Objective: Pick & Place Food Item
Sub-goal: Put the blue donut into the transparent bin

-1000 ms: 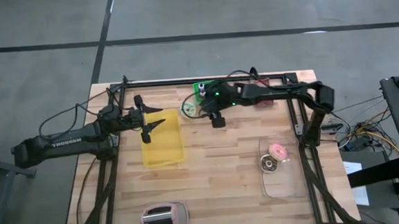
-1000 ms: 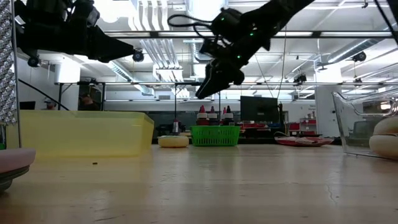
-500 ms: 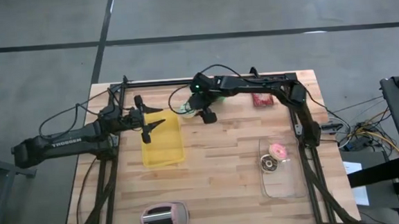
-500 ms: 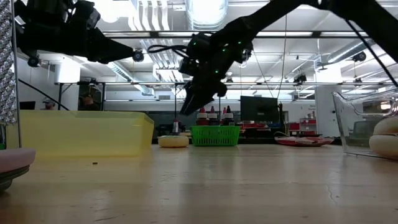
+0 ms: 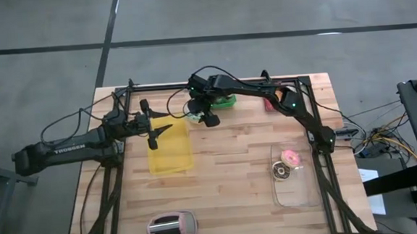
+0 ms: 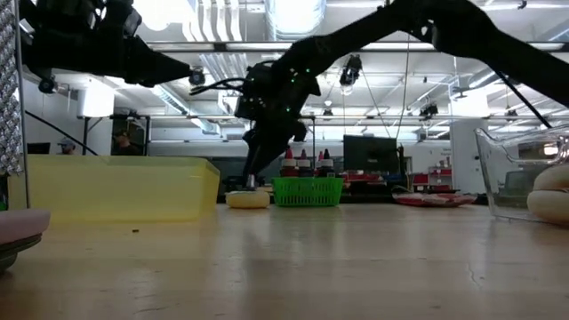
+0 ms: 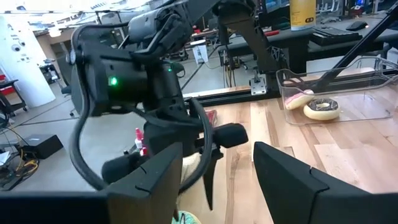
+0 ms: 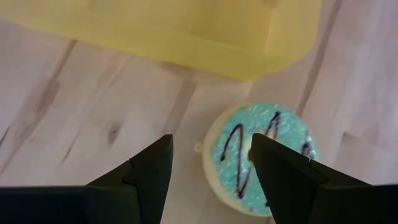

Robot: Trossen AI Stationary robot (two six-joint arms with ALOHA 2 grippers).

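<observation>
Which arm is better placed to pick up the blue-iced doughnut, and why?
Right: the right gripper hangs open above the doughnut, while the left gripper waits over the yellow bin.

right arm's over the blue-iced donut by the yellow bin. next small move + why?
Probably shift sideways to centre the jaws over the donut and open them wider, then lower and close. The right gripper hangs above it with one finger over the middle of the icing, and in the low view its tips are just above the donut beside the yellow bin. The left gripper waits over the bin.
</observation>
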